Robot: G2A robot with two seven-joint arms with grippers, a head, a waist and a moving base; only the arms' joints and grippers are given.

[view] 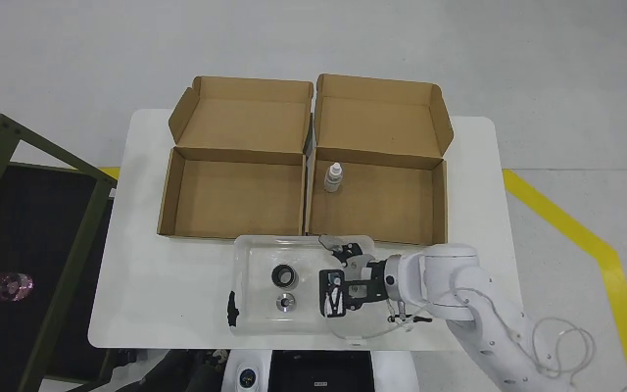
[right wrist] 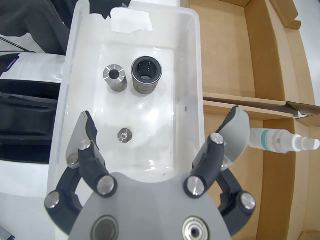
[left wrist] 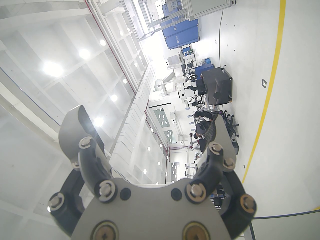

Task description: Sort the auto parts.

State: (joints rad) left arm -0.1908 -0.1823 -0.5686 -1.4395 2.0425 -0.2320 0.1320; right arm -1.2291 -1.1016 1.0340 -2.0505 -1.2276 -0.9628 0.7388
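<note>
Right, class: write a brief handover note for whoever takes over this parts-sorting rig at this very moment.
Left gripper: open, holding nothing.
Right gripper: open, holding nothing, above the clear bin.
In the bin: linear bearing, metal sleeve, small metal part.
Done: spray bottle sits in the right cardboard box.
To do: sort those three parts.

Grey-and-black claw above translucent white tub, black tape on far rim. Ahead of claw: dark grey bearing, black inside; silver collet. Beside claw: brown cardboard box, white bottle, teal label.
</note>
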